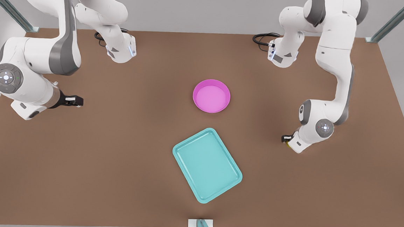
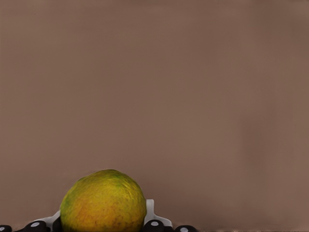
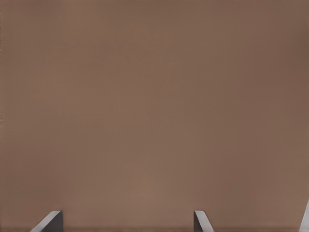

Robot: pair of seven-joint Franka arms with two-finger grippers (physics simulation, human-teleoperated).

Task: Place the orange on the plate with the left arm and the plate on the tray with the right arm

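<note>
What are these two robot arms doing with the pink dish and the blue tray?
The left gripper, at the front view's right, is closed around the orange, low over the brown table. It has not yet carried it to the pink plate, which sits empty in the middle of the table. The teal tray lies apart from the plate, also empty. The right gripper, at the front view's left, is open, holds nothing and waits.

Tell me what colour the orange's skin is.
Yellow-orange with greenish patches; the orange shows best in the left wrist view.
</note>
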